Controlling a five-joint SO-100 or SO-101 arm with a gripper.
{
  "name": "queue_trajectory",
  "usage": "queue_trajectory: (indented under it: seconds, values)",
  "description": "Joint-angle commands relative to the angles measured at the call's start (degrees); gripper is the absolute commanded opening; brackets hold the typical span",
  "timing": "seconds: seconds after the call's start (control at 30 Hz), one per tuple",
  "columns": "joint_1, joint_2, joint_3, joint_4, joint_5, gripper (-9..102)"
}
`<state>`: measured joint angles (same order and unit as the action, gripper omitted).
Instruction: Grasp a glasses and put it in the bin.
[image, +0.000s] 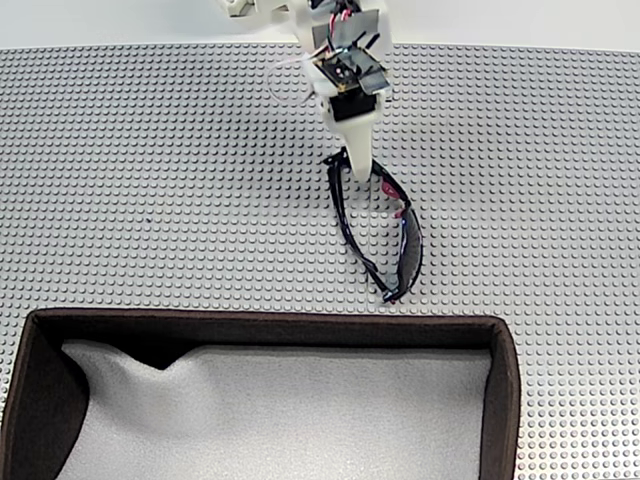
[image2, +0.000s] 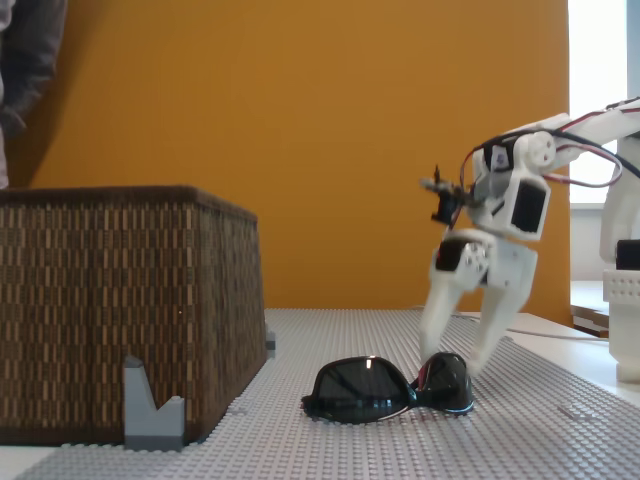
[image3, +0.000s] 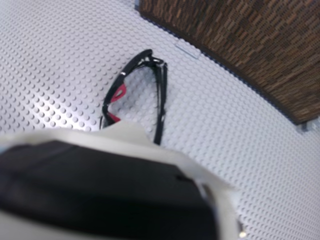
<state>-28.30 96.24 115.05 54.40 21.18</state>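
We see the pincer (image2: 458, 358) spread, fingers down around the glasses' (image2: 390, 388) far end, glasses on the studded surface (image: 150, 200), bin (image: 505, 380) nearby

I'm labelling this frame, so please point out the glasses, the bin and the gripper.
glasses (image: 410, 245): a fixed view from above, on the dark lens.
bin (image2: 120, 300): a fixed view from the side, on its woven brown wall.
gripper (image2: 458, 358): same side view, midway between the white fingertips.
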Motion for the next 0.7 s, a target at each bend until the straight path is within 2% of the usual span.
queue_trajectory:
  seconds: [0.0,0.13,0.23,0.43,0.67]
  values:
    - [-0.35,-0.35,-2.29,-1.58,0.00,21]
    - [-0.53,-1.49,-2.29,-3.34,-0.70,16]
    - [-0.44,-1.93,-2.29,-4.92,-1.85,0]
    - [0.09,-0.88,-3.87,-3.78,-4.04,-1]
    - [1.32,11.16,-5.01,-5.45,-11.51,-1]
